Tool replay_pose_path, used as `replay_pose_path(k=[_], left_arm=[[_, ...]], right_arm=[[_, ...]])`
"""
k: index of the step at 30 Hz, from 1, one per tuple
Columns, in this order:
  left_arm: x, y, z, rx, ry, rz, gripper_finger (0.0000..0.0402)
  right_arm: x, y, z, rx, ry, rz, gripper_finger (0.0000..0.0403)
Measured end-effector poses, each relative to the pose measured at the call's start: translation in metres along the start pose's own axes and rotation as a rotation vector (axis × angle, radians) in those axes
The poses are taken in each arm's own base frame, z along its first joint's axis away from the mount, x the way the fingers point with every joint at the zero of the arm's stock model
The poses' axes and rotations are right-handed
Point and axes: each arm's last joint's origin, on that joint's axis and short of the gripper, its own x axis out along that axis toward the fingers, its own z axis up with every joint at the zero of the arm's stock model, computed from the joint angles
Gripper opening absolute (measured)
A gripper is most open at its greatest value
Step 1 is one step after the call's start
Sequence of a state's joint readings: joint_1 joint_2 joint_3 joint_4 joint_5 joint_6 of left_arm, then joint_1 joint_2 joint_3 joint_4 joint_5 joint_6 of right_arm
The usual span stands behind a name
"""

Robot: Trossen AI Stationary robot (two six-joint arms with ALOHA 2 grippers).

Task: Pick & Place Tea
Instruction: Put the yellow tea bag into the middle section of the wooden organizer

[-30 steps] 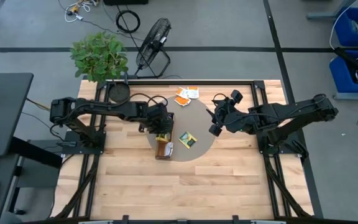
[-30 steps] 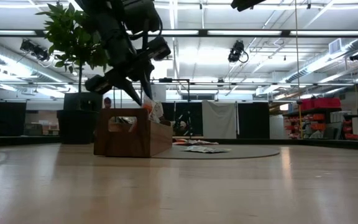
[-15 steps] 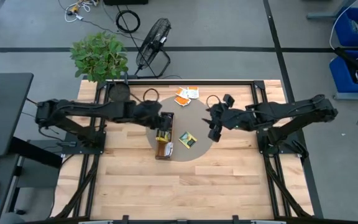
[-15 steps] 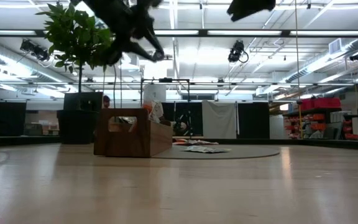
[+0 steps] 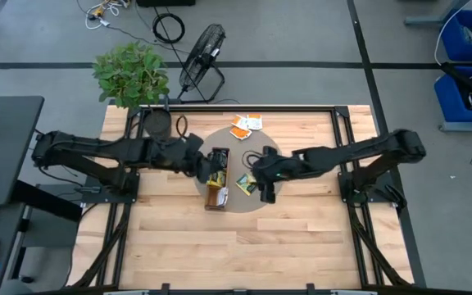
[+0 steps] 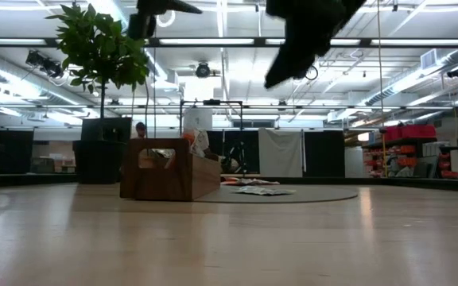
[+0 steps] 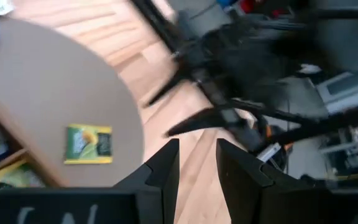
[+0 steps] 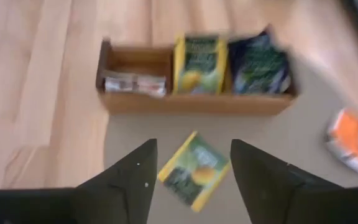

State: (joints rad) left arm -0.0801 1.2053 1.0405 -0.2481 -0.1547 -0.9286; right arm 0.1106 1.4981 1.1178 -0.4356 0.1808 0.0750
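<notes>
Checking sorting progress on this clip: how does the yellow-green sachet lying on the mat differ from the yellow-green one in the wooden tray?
The loose yellow-green sachet lies flat on the grey mat, alone and skewed; the trayed yellow-green sachet stands in the wooden tray, in its middle compartment, squared to the walls. The loose one sits below the right gripper's open fingers; the trayed one is beyond them. Both share yellow-green print and a square shape.

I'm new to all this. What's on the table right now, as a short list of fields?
tray: wooden tray holding yellow-green, dark and pale sachets
loose sachet: yellow-green sachet flat on the grey mat, beside the tray
other sachets: orange-and-white pile at the mat's far edge
right gripper: open, above the loose sachet
left gripper: empty, jaws a little apart, by the tray
</notes>
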Motion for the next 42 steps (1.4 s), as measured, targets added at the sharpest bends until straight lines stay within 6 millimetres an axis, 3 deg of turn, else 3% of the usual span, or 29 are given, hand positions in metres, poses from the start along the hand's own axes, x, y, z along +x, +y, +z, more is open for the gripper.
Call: replay_pose_path(k=[10,17,26,35,42], left_arm=[[-0.004,-0.011,-0.027,0.083,0.109,-0.003,0.011],[-0.007,-0.016,-0.039,0.109,0.156,-0.02,0.011],[-0.009,-0.018,-0.045,0.122,0.182,-0.02,0.011],[-0.009,-0.018,-0.045,0.12,0.182,-0.02,0.011],[-0.009,-0.018,-0.045,0.115,0.182,-0.019,0.011]], right_arm=[[0.07,-0.01,-0.024,-0.016,0.169,0.027,0.0302],[0.103,-0.012,-0.046,0.001,0.298,0.028,0.0318],[0.116,-0.01,-0.053,0.028,0.32,0.044,0.0303],[0.118,-0.009,-0.072,0.077,0.356,0.058,0.0283],[0.119,-0.009,-0.075,0.09,0.351,0.057,0.0245]])
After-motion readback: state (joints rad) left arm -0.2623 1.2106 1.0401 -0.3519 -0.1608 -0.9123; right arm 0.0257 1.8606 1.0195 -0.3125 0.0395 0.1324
